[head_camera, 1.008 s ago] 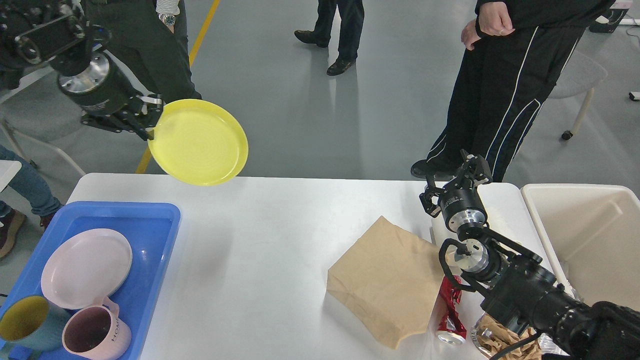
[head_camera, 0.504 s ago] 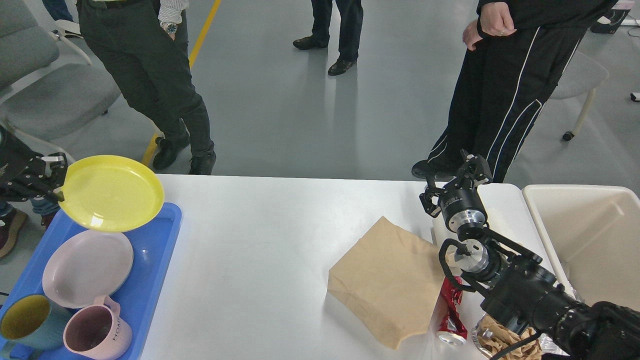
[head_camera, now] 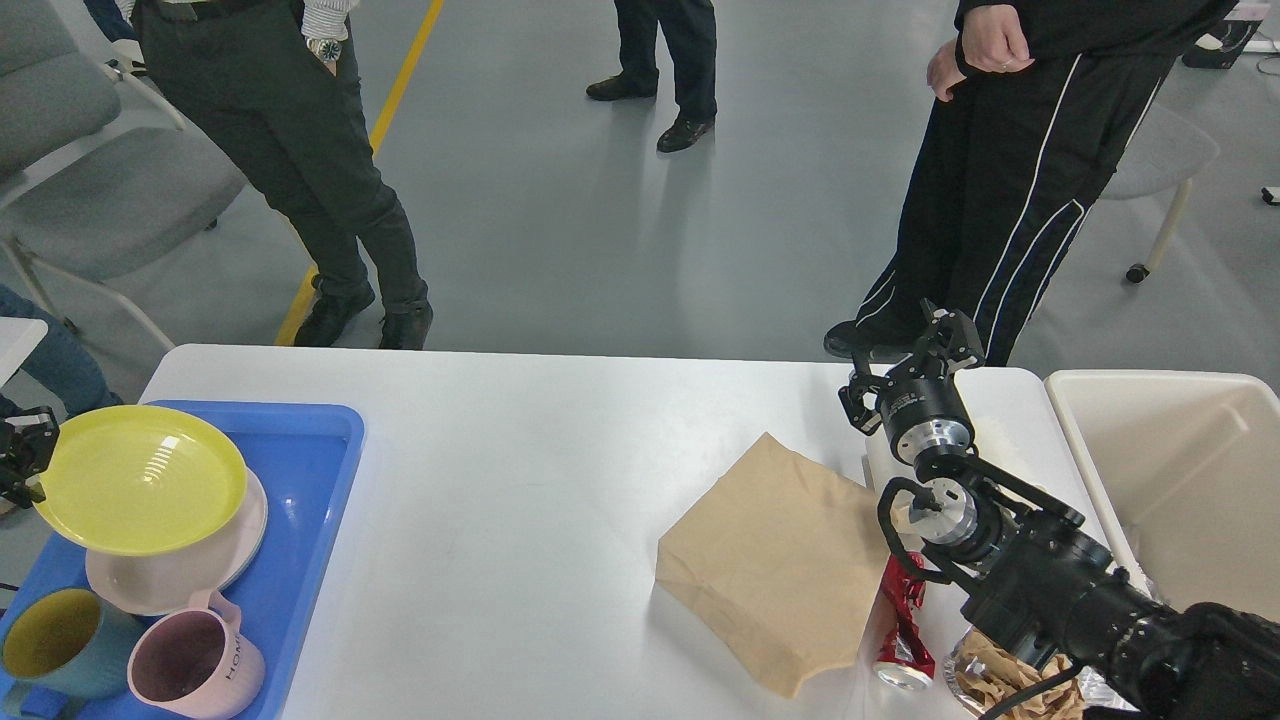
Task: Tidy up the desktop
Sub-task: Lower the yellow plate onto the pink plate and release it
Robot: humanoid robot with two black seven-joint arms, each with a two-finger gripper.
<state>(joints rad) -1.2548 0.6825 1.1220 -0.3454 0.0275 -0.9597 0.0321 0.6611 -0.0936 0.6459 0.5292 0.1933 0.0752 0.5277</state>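
Note:
The white desktop fills the middle of the head view. My left gripper is at the far left edge, shut on the left rim of a yellow plate. The plate is held in the air above a pink plate in the blue tray. My right gripper is open and empty, held above the desktop's far right part, behind a brown paper bag that lies flat on the desktop.
A teal mug and a pink mug stand in the tray's near end. A crushed red can and a container of crumpled brown paper lie by my right arm. A cream bin stands at the right. People stand beyond the far edge.
My left gripper has carried the yellow plate from high above the desktop's far left corner down and left to above the pink plate in the blue tray. The right arm has not moved.

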